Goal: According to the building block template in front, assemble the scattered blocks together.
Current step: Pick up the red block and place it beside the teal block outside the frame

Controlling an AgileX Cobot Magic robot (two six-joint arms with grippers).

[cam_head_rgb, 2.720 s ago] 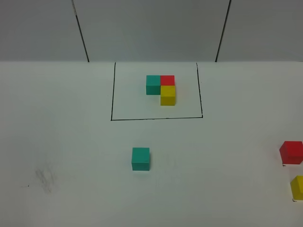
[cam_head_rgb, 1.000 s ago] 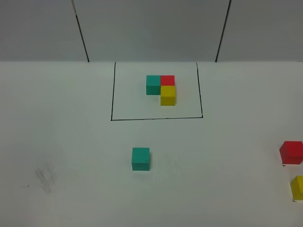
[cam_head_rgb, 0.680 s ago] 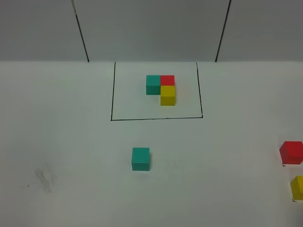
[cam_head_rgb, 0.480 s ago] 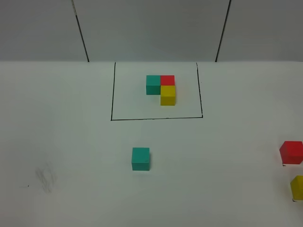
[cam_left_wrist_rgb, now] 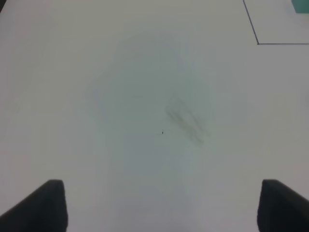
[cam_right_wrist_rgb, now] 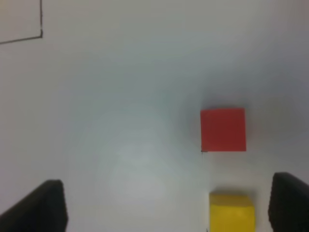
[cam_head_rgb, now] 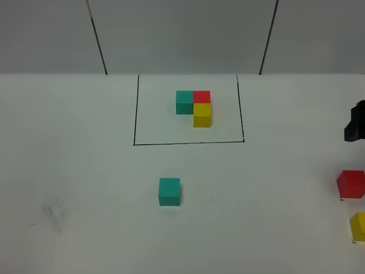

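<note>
The building block template is a teal, red and yellow L inside a black outline at the back middle. The scattered blocks lie nearer: a teal cube in the middle, a red cube and a yellow cube at the right edge. My right gripper shows as a dark shape at the right edge, behind the red cube. In the right wrist view it is open, with the red cube and yellow cube below it. My left gripper is open over bare table.
A grey smudge marks the white table at the front left and also shows in the left wrist view. A corner of the black outline shows there too. Grey wall panels stand behind the table.
The dark right gripper has come into the exterior view at the right edge. No cube has moved.
</note>
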